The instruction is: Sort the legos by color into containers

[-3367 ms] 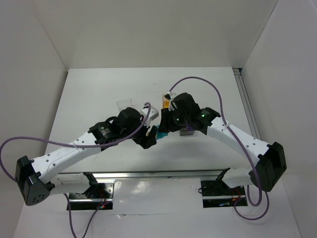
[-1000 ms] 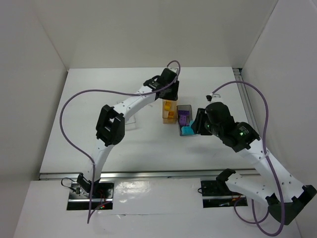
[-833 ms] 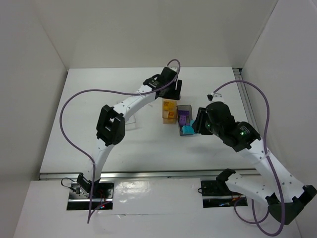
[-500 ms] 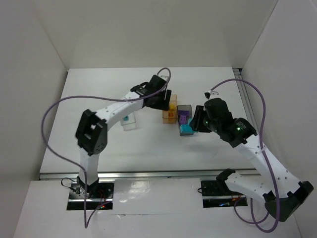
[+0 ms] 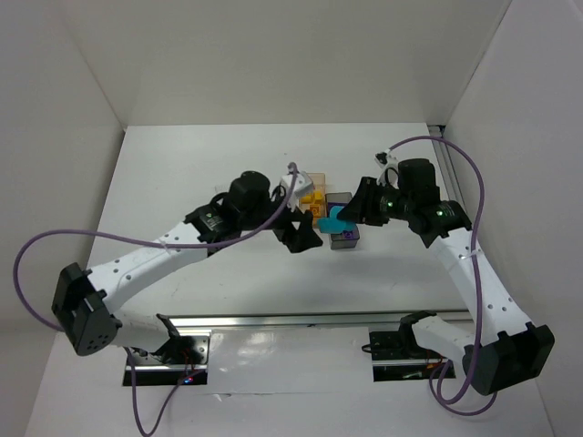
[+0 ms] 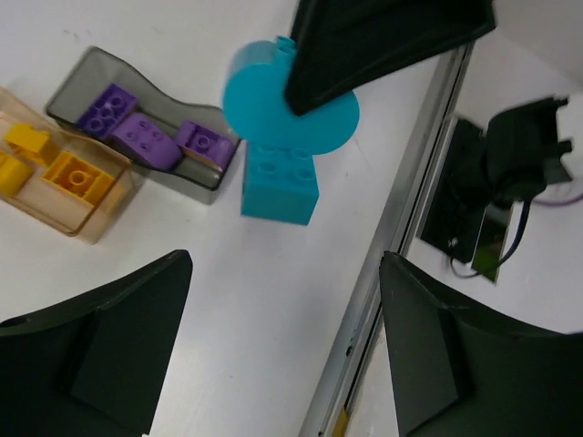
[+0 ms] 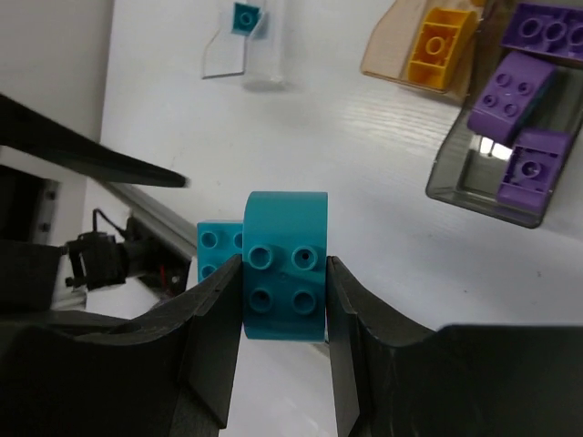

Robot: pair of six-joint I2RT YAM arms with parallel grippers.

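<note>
While the right gripper (image 7: 285, 314) pinches a teal clump (image 7: 284, 273), half rounded with four studs, half squarish, the left gripper (image 6: 273, 346) gapes empty, clump at its 12 o'clock.

Held teal lego clump (image 7: 284, 264) in right claw (image 7: 284, 293). Saw purple legos (image 7: 510, 96) in grey container (image 7: 454, 175), yellow lego (image 7: 435, 47) in orange container (image 7: 387, 52), teal lego (image 7: 245, 15) in clear container (image 7: 225, 57).
</note>
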